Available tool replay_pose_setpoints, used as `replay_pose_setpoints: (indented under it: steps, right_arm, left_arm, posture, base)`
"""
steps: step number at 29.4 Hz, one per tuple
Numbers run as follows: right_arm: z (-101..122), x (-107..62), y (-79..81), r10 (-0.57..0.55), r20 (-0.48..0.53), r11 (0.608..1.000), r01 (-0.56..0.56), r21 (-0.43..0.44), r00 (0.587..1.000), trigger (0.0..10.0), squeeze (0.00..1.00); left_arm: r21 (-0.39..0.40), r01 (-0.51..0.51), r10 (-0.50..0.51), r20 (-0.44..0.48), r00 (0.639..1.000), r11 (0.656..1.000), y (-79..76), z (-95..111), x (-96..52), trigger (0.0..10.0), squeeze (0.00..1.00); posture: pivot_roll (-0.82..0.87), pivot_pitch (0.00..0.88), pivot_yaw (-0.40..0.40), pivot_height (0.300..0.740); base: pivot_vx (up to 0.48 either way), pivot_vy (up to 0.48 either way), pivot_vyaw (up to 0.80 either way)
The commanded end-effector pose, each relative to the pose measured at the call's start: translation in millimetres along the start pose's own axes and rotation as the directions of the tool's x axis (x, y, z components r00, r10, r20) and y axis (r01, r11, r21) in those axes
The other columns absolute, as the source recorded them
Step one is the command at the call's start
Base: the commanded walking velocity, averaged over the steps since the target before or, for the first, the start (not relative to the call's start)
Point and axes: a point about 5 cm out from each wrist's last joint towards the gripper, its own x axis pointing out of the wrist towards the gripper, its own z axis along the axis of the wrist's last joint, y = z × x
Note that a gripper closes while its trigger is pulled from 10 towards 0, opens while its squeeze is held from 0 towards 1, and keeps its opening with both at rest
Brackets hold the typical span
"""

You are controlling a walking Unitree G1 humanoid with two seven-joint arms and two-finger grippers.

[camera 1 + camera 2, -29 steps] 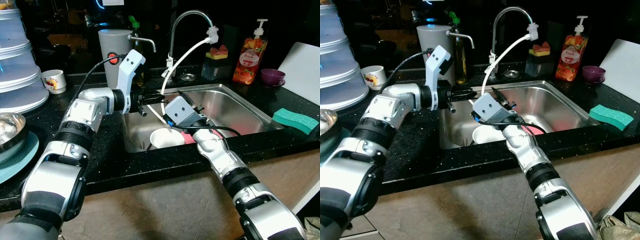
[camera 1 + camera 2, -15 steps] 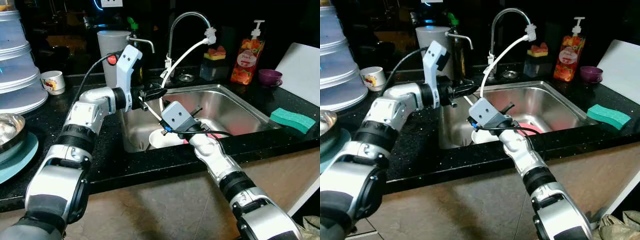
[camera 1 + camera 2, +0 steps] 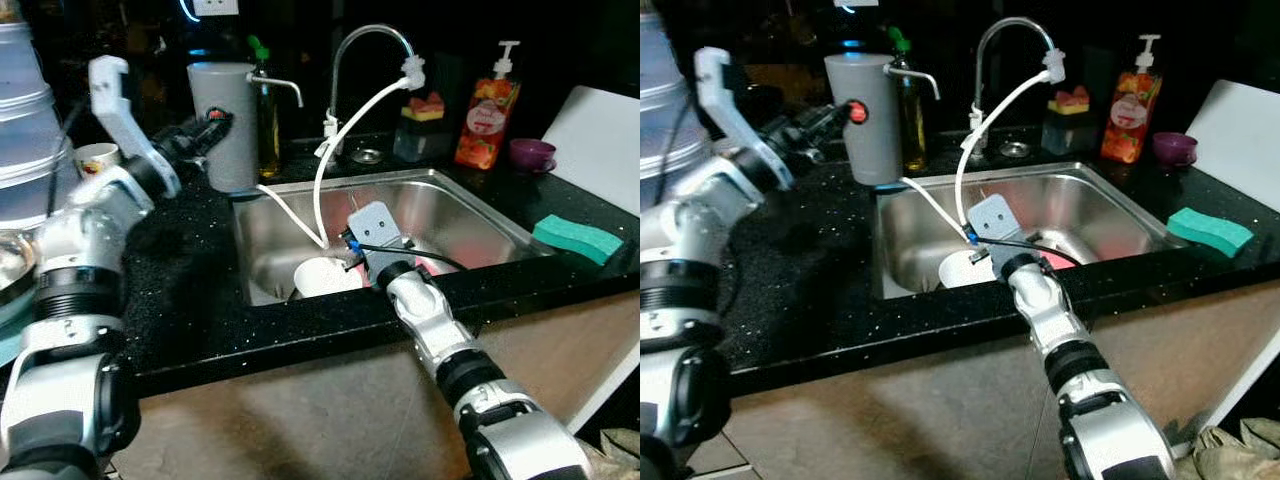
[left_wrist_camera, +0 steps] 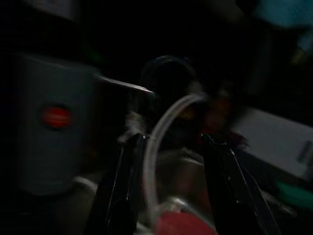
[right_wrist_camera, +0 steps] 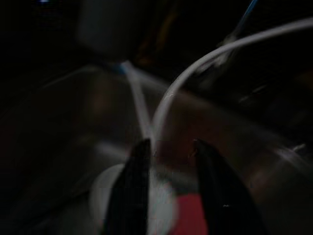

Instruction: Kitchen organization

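Note:
My left gripper (image 3: 205, 130) is raised over the counter beside the grey canister (image 3: 228, 125), left of the sink (image 3: 480, 210). In the left wrist view its fingers (image 4: 122, 196) stand apart with nothing between them. My right gripper (image 5: 169, 147) reaches down into the sink, just above a white bowl (image 3: 320, 277) and a red plate (image 3: 432, 268). Its fingers (image 5: 134, 191) are open, and the white hose (image 3: 340, 130) from the faucet (image 3: 345, 60) hangs just beyond the tips. I cannot tell if they touch the hose.
A soap bottle (image 3: 482, 120), a purple cup (image 3: 530, 153) and a white board (image 3: 600, 135) stand at the back right. A green sponge (image 3: 570, 238) lies right of the sink. Stacked plastic tubs (image 3: 25, 110) and a patterned mug (image 3: 95, 157) are at the left.
My left arm has swung away from the sink, up and to the left, toward the grey canister. My right gripper has dropped lower in the sink, nearer the white bowl.

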Motion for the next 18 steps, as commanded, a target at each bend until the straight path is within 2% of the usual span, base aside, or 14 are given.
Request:
replay_pose_setpoints:
  steps: [1, 2, 3, 5, 6, 7, 9, 10, 11, 12, 13, 15, 17, 18]
  right_arm:
    - [-15, -3.7, 12.4, 0.061, -0.067, 0.996, -0.057, 0.061, 0.996, 10.0, 1.0]
    - [-16, -3.7, 20.7, 0.097, -0.072, 0.993, -0.091, 0.08, 0.993, 10.0, 1.0]
    - [-16, -3.7, 20.7, 0.097, -0.072, 0.993, -0.091, 0.08, 0.993, 10.0, 1.0]
    - [-13, -3.3, 28.3, 0.132, -0.056, 0.988, -0.127, 0.087, 0.99, 10.0, 1.0]
    - [-13, -3.3, 28.3, 0.132, -0.056, 0.988, -0.127, 0.087, 0.99, 10.0, 1.0]
    - [-6, -2.2, 28.9, 0.141, -0.015, 0.986, -0.139, 0.092, 0.99, 10.0, 0.0]
    - [2, -1.3, 28.6, 0.148, 0.035, 0.984, -0.15, 0.1, 0.988, 10.0, 0.0]
    - [2, -1.3, 28.6, 0.148, 0.035, 0.984, -0.15, 0.1, 0.988, 10.0, 0.0]
    - [19, -0.7, 19.7, 0.113, 0.114, 0.986, -0.126, 0.11, 0.987, 10.0, 0.0]
    - [27, -1.3, 15.1, 0.095, 0.153, 0.986, -0.114, 0.118, 0.984, 10.0, 0.0]
    - [27, -1.3, 15.1, 0.095, 0.153, 0.986, -0.114, 0.118, 0.984, 10.0, 0.0]
    - [46, -5.5, 3.0, 0.06, 0.236, 0.985, -0.096, 0.141, 0.97, 10.0, 0.0]
    - [51, -7.4, -1.2, 0.051, 0.257, 0.985, -0.091, 0.148, 0.965, 10.0, 0.0]
    - [57, -10.2, -6.5, 0.038, 0.282, 0.984, -0.085, 0.158, 0.959, 10.0, 0.0]
  left_arm:
    - [0.083, -0.197, 0.193, 0.048, 0.98, 0.977, 27.9, 25, -19.4, 10.0, 0.0]
    - [0.175, -0.337, 0.325, 0.094, 0.941, 0.925, 44.2, 45, -34.5, 10.0, 0.0]
    - [0.175, -0.337, 0.325, 0.094, 0.941, 0.925, 44.2, 45, -34.5, 10.0, 0.0]
    - [0.321, -0.496, 0.468, 0.167, 0.868, 0.806, 59.5, 70, -54.2, 10.0, 0.0]
    - [0.321, -0.496, 0.468, 0.167, 0.868, 0.806, 59.5, 70, -54.2, 10.0, 0.0]
    - [0.435, -0.584, 0.564, 0.191, 0.803, 0.685, 69.8, 82, -68.6, 10.0, 0.0]
    - [0.544, -0.649, 0.651, 0.228, 0.724, 0.532, 79.1, 94, -84.4, 10.0, 0.0]
    - [0.544, -0.649, 0.651, 0.228, 0.724, 0.532, 79.1, 94, -84.4, 10.0, 0.0]
    - [0.659, -0.625, 0.702, 0.203, 0.683, 0.418, 85.1, 99, -101.0, 10.0, 0.0]
    - [0.713, -0.595, 0.719, 0.185, 0.669, 0.37, 86.8, 101, -107.7, 10.0, 0.0]
    - [0.713, -0.595, 0.719, 0.185, 0.669, 0.37, 86.8, 101, -107.7, 10.0, 0.0]
    - [0.801, -0.516, 0.735, 0.147, 0.661, 0.304, 89.1, 108, -122.9, 10.0, 0.0]
    - [0.823, -0.491, 0.738, 0.138, 0.661, 0.285, 89.7, 111, -127.7, 10.0, 0.0]
    - [0.83, -0.511, 0.762, 0.179, 0.623, 0.223, 94.0, 118, -136.4, 10.0, 0.0]
  posture:
    - [0.2, 0.106, -0.025, 0.74]
    - [0.22, 0.11, -0.032, 0.74]
    - [0.22, 0.11, -0.032, 0.74]
    - [0.24, 0.111, -0.033, 0.74]
    - [0.24, 0.111, -0.033, 0.74]
    - [0.24, 0.111, -0.033, 0.74]
    - [0.24, 0.111, -0.031, 0.74]
    - [0.24, 0.111, -0.031, 0.74]
    - [0.25, 0.113, -0.029, 0.74]
    - [0.25, 0.113, -0.029, 0.74]
    - [0.25, 0.113, -0.029, 0.74]
    - [0.26, 0.117, -0.032, 0.74]
    - [0.26, 0.117, -0.032, 0.74]
    - [0.26, 0.117, -0.032, 0.74]
  base:
    - [0.0, 0.0, 0.0]
    - [0.0, 0.0, 0.0]
    - [0.0, 0.0, 0.0]
    - [0.0, 0.0, 0.0]
    - [0.0, 0.0, 0.0]
    - [0.0, 0.0, 0.0]
    - [0.0, 0.0, 0.0]
    - [0.0, 0.0, 0.0]
    - [0.0, 0.0, 0.0]
    - [0.0, 0.0, 0.0]
    - [0.0, 0.0, 0.0]
    - [0.0, 0.0, 0.0]
    - [0.0, 0.0, 0.0]
    - [0.0, 0.0, 0.0]
